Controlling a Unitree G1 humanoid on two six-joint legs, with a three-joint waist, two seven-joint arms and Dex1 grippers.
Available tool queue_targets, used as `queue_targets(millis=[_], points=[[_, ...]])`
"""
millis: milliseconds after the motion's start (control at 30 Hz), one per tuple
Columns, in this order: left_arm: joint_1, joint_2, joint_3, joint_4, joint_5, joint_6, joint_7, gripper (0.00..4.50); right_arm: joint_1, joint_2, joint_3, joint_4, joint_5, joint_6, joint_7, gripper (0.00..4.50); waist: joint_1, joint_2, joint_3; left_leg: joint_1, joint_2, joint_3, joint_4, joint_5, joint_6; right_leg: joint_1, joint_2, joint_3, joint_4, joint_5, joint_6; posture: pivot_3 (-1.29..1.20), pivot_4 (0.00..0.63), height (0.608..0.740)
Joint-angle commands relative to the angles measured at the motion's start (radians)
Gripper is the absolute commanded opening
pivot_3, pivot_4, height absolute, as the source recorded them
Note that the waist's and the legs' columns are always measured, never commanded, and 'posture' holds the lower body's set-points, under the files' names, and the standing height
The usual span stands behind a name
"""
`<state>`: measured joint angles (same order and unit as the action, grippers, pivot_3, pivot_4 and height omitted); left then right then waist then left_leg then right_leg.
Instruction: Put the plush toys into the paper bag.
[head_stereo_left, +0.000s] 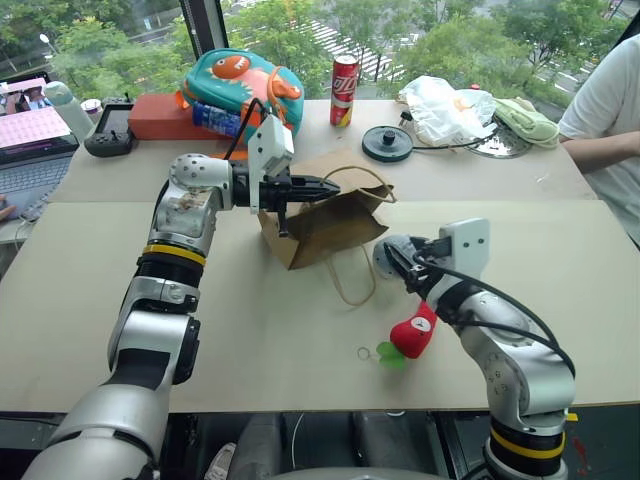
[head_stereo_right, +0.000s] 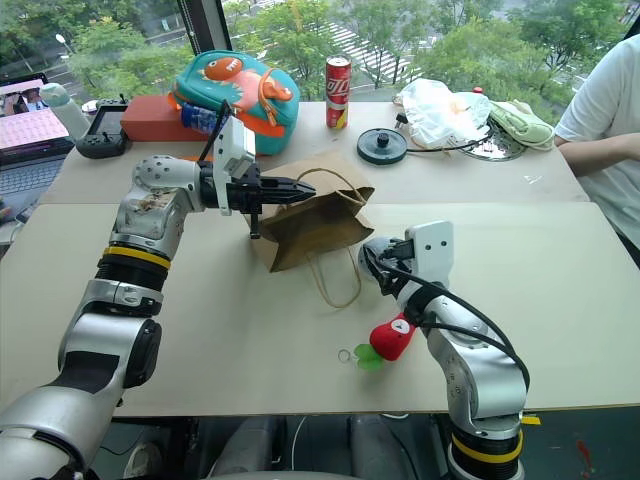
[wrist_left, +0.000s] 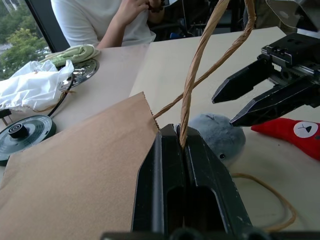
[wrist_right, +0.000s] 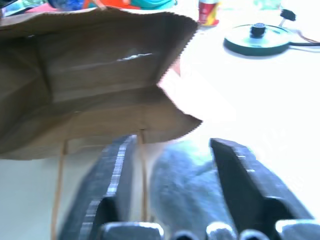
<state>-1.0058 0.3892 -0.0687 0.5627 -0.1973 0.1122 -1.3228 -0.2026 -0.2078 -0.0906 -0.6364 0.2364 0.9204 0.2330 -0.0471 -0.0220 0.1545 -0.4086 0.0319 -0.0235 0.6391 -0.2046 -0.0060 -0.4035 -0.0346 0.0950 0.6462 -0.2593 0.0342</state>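
The brown paper bag (head_stereo_left: 325, 222) lies on its side mid-table, its mouth facing my right arm. My left gripper (head_stereo_left: 333, 186) is shut on the bag's upper twisted handle (wrist_left: 192, 85) and holds it raised. The grey-blue fuzzy plush toy (wrist_left: 220, 136) rests on the table just outside the bag's mouth. My right gripper (wrist_right: 172, 150) is open, its fingers spread either side of that toy without closing on it. The red strawberry plush toy (head_stereo_left: 413, 330), with green leaves and a key ring, lies on the table under my right forearm.
At the back stand a teal and orange dinosaur backpack (head_stereo_left: 240, 85), a red can (head_stereo_left: 344, 90), a black disc (head_stereo_left: 387, 143) and a white plastic bag (head_stereo_left: 445, 105). A person (head_stereo_left: 610, 110) sits at the far right. A laptop (head_stereo_left: 30, 150) is at the left.
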Motion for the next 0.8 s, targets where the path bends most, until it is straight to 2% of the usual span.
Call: queue_targets(millis=[33, 267, 467, 533, 567, 800], points=[[-0.008, 0.002, 0.005, -0.023, -0.020, -0.003, 0.003, 0.00, -0.028, -0.008, 0.023, 0.041, -0.027, 0.001, -0.035, 4.35, 0.002, 0.000, 0.000, 0.000, 0.000, 0.000, 0.000, 0.000, 0.000, 0.000, 0.000, 0.000, 0.000, 0.000, 0.000, 0.00, 0.150, 0.739], [-0.016, -0.003, 0.006, -0.015, -0.018, -0.008, 0.011, 0.00, -0.047, 0.031, 0.052, 0.154, -0.040, 0.008, -0.082, 4.44, 0.003, 0.000, 0.000, -0.002, 0.000, 0.000, 0.000, 0.000, 0.000, 0.000, 0.000, 0.000, 0.000, 0.000, 0.000, 0.00, 0.150, 0.739], [-0.021, -0.001, 0.009, -0.014, -0.019, -0.007, 0.018, 0.00, -0.055, 0.061, 0.022, 0.249, -0.051, -0.031, -0.128, 4.44, 0.002, 0.000, 0.000, -0.001, 0.000, 0.000, 0.000, 0.000, 0.000, 0.000, 0.000, 0.000, 0.000, 0.000, 0.000, 0.00, 0.150, 0.739], [-0.021, -0.002, 0.009, -0.014, -0.019, -0.007, 0.020, 0.00, -0.057, 0.062, 0.021, 0.255, -0.054, -0.040, -0.135, 3.92, 0.002, 0.000, 0.000, -0.001, 0.000, 0.000, 0.000, 0.000, 0.000, 0.000, 0.000, 0.000, 0.000, 0.000, 0.000, 0.00, 0.150, 0.739], [-0.021, -0.002, 0.009, -0.015, -0.019, -0.007, 0.020, 0.00, -0.056, 0.063, 0.020, 0.257, -0.058, -0.052, -0.140, 3.81, 0.002, 0.000, 0.000, -0.001, 0.000, 0.000, 0.000, 0.000, 0.000, 0.000, 0.000, 0.000, 0.000, 0.000, 0.000, 0.00, 0.150, 0.739], [-0.022, -0.002, 0.009, -0.010, -0.019, -0.010, 0.025, 0.00, -0.064, 0.070, 0.010, 0.232, -0.045, -0.086, -0.134, 1.59, 0.002, 0.000, 0.000, -0.001, 0.000, 0.000, 0.000, 0.000, 0.000, 0.000, 0.000, 0.000, 0.000, 0.000, 0.000, 0.00, 0.150, 0.739]])
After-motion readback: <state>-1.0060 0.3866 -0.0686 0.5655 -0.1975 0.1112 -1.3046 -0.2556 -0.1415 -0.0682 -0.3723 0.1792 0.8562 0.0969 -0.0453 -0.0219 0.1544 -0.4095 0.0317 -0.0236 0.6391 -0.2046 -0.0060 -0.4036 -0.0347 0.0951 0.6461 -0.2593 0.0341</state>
